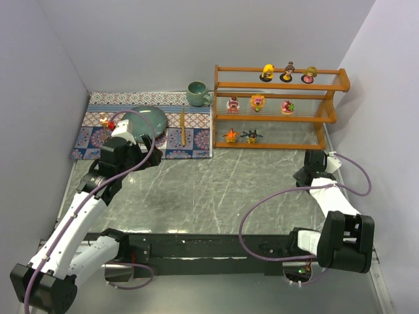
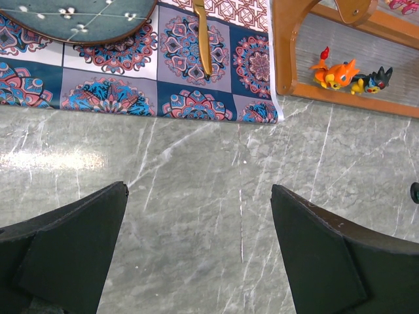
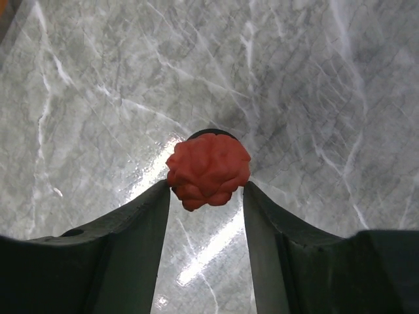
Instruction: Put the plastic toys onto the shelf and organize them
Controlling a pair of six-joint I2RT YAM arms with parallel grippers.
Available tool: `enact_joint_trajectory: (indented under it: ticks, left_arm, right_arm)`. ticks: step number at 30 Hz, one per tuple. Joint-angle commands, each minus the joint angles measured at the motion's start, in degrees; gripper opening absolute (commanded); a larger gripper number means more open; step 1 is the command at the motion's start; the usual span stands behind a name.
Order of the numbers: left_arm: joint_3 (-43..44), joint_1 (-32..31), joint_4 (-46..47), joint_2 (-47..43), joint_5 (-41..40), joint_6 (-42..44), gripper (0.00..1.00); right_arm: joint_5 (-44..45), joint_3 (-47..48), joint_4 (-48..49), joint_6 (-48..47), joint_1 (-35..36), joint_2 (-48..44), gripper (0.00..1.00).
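Note:
A red-orange lumpy plastic toy [image 3: 208, 169] on a dark base stands on the marble table, and my right gripper [image 3: 207, 188] is closing on it, a fingertip at each side. From above, that gripper [image 1: 315, 160] sits just in front of the shelf's right end and hides the toy. The orange-brown shelf [image 1: 327, 119] holds three figures on its top tier [image 1: 288, 70] and three on the middle [image 1: 258, 102]. An orange creature [image 2: 335, 73] and a dark one [image 2: 376, 78] stand on the bottom tier. My left gripper [image 2: 200, 190] hangs open over bare marble, nothing between its fingers.
A patterned mat [image 1: 190, 142] at the back left carries a teal plate [image 1: 149, 120], a slim gold-coloured utensil [image 1: 183, 125] and a teal mug [image 1: 196, 93]. A small colourful piece [image 1: 107, 121] lies on the mat by my left arm. Walls close in at left, back and right.

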Motion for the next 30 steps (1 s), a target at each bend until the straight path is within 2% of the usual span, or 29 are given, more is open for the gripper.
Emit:
enact_joint_trajectory:
  ticks: [1, 6, 12, 14, 15, 18, 30]
  left_arm:
    - [0.00, -0.30, 0.60, -0.28, -0.49, 0.89, 0.97]
    - [0.00, -0.30, 0.52, -0.36, -0.57, 0.98, 0.97]
    - [-0.09, -0.30, 0.60, -0.54, -0.75, 0.98, 0.97]
    - [-0.09, -0.30, 0.60, -0.54, -0.75, 0.80, 0.97]
    - [-0.09, -0.30, 0.69, -0.45, -0.66, 0.89, 0.97]
    - [-0.27, -0.30, 0.78, -0.71, -0.57, 0.89, 0.97]
    - [-0.27, -0.65, 0.69, -1.24, -1.01, 0.89, 0.97]
  right_arm:
    - [3.18, 2.16, 1.58, 0.30, -0.35, -0.71, 0.48]
    - [1.78, 3.03, 0.53, -2.24, 0.18, -2.46, 0.30]
    - [1.25, 4.97, -2.54, -6.03, 2.20, -4.75, 0.27]
    - [0.90, 4.71, -3.34, -6.30, 2.38, -5.63, 0.32]
    - [1.33, 4.45, -4.21, -6.04, 2.38, -6.07, 0.42]
    - [1.86, 3.83, -5.27, -5.68, 2.29, -6.77, 0.57]
    - [4.85, 3.30, -3.00, 1.26, 2.11, -4.49, 0.63]
